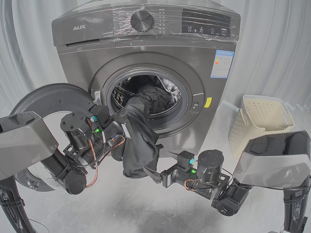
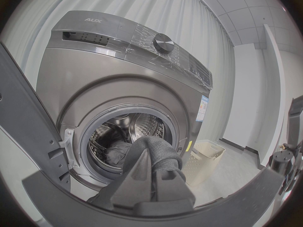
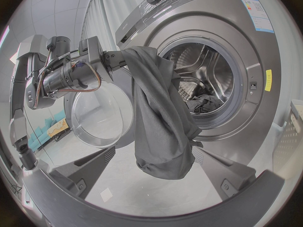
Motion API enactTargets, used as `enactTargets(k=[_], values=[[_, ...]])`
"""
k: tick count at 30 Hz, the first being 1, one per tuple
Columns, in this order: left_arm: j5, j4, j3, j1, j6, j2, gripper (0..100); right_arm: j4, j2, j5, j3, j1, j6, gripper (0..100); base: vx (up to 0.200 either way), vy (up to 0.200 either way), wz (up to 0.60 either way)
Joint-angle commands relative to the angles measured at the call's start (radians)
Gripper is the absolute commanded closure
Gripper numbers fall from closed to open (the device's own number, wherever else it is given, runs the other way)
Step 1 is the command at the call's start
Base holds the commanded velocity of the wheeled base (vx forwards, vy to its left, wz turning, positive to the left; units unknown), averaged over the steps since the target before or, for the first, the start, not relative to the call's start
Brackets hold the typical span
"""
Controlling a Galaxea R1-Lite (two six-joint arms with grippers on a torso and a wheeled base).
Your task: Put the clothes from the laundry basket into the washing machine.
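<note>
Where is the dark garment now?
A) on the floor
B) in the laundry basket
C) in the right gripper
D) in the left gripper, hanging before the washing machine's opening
D: the left gripper is shut on the dark garment, which hangs before the washing machine.

The washing machine (image 1: 81,59) is metallic grey, with a blue-and-white label (image 1: 222,63) and a yellow sticker (image 1: 207,102) at three o'clock of its opening. The garment (image 1: 139,139) is charcoal. The laundry basket (image 1: 246,130) is cream, dotted with holes.
</note>
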Motion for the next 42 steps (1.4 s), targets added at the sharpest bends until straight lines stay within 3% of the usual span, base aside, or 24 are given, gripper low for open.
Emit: enactTargets(k=[1,7,10,14,21,25,28,33,37,42], values=[[0.008,0.0,-0.015,-0.002,-0.009,0.001,100,-0.005,0.06,-0.005,-0.061,0.005,0.001,0,0.0,0.0,0.0],[0.033,0.001,-0.045,-0.002,-0.012,0.013,100,-0.031,0.062,0.024,-0.061,0.019,0.008,0,0.0,0.0,0.0],[0.042,0.001,-0.054,-0.003,-0.014,0.015,100,-0.037,0.085,0.073,-0.082,0.024,0.012,0,0.0,0.0,0.0],[0.042,0.0,-0.055,-0.005,-0.014,0.016,100,-0.034,0.106,0.077,-0.122,0.024,0.017,0,0.0,0.0,0.0],[0.04,0.0,-0.054,-0.011,-0.029,0.015,100,0.044,0.154,0.085,-0.249,0.013,0.07,0,0.0,0.0,0.0],[0.04,0.0,-0.052,-0.017,-0.037,0.013,100,0.066,0.195,0.068,-0.338,-0.013,0.07,0,0.0,0.0,0.0],[0.04,0.0,-0.049,-0.017,-0.037,0.015,100,0.069,0.22,0.013,-0.4,-0.057,0.061,0,0.0,0.0,0.0],[0.04,0.0,-0.045,-0.017,-0.037,0.013,100,0.083,0.218,-0.001,-0.42,-0.08,0.055,0,0.0,0.0,0.0],[0.039,0.0,-0.038,-0.017,-0.037,0.013,100,0.124,0.222,-0.085,-0.473,-0.125,0.021,0,0.0,0.0,0.0],[0.037,0.0,-0.031,-0.014,-0.035,0.015,100,0.132,0.218,-0.108,-0.48,-0.202,0.015,0,0.0,0.0,0.0]])
